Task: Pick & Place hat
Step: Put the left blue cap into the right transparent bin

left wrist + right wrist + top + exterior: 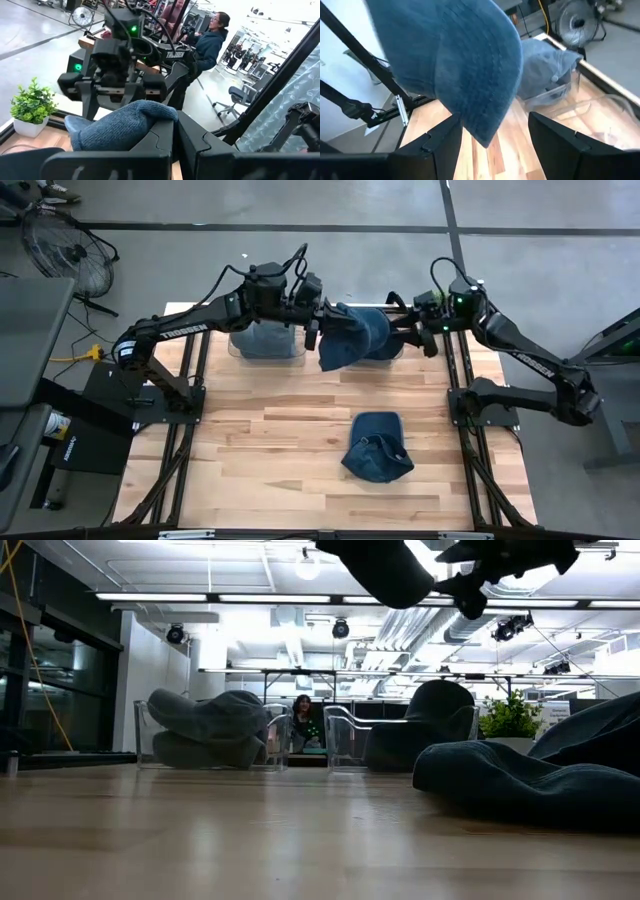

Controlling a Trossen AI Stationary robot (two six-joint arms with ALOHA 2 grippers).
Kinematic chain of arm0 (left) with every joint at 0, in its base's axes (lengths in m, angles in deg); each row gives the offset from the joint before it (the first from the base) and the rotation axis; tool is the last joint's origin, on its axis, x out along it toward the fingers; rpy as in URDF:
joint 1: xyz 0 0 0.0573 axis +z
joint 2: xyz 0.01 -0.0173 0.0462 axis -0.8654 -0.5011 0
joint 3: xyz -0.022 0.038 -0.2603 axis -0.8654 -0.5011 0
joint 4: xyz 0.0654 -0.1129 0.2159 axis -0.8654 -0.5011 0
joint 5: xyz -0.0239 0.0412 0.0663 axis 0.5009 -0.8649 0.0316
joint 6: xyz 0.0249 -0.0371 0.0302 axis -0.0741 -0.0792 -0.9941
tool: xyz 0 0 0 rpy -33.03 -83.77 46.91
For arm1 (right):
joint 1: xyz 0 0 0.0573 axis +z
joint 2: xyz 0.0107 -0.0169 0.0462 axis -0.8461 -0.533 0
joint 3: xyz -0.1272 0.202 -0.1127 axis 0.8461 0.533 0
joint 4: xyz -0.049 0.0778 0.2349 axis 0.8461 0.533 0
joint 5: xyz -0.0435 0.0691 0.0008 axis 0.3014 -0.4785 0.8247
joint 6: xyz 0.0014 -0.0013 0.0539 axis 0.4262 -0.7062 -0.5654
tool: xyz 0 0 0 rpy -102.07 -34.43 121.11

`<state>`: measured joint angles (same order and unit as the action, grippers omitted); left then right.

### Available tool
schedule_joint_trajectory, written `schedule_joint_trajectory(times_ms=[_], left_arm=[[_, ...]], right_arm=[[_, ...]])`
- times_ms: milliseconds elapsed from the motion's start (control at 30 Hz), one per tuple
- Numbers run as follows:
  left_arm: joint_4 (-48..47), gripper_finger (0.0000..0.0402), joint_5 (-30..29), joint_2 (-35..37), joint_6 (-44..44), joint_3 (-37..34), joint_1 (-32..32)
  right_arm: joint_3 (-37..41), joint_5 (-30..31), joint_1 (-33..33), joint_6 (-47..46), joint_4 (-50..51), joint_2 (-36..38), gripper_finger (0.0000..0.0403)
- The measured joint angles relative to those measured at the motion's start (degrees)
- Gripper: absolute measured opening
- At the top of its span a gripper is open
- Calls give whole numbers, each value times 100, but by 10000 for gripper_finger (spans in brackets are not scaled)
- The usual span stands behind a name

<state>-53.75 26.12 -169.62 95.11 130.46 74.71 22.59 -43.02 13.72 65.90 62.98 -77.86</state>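
Denim hat [378, 446] lies slack at six o'clock. Beyond, at twelve, left gripper [312, 330] is clamped on a raised hat [342, 338]; right gripper [432, 330] gapes empty beside it. Judged light, limp: pinch brim or crown fold.

Robotics lab (exposed ceiling ducts [420, 625])

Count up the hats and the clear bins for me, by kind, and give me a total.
Blue hats: 4 – one held up by the left gripper, one loose on the table, one in the left clear bin, one in the right clear bin.
Clear bins: 2.
Total: 6.
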Motion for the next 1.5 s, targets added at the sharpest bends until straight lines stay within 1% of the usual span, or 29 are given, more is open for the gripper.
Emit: schedule_joint_trajectory(times_ms=[167,400,533,733,800,900,1033,1200,1233,1367,1500], left_arm=[[-1,0,-30,-2,-56,0,0],[-1,0,-89,-2,-148,0,0],[-2,0,-140,-2,-149,0,0],[-37,0,-340,-2,-168,0,0],[-62,0,-402,-2,-170,0,0],[-108,0,-564,-2,-170,0,0],[-269,0,-767,-2,-170,0,28],[-396,1,-950,-4,-169,0,36],[-397,2,-999,-4,-170,0,35],[-411,20,-1034,-4,-203,0,35],[-443,66,-1031,-4,-536,0,23]], right_arm=[[0,-316,-2,-76,-87,-288,222],[0,-1021,-2,-599,-920,-552,222],[0,-1391,-2,-778,-1086,-636,222],[0,-1597,-2,-826,-1177,-638,218],[0,-1649,-2,-834,-1218,-632,206],[0,-1650,-2,-947,-1274,-630,175],[0,-1644,-2,-979,-1279,-630,111],[0,-1625,-13,-960,-1279,-630,18],[0,-1615,-17,-957,-1279,-630,12],[0,-1569,-17,-1054,-1279,-629,11],[0,-1473,-17,-1068,-1276,-629,8]])
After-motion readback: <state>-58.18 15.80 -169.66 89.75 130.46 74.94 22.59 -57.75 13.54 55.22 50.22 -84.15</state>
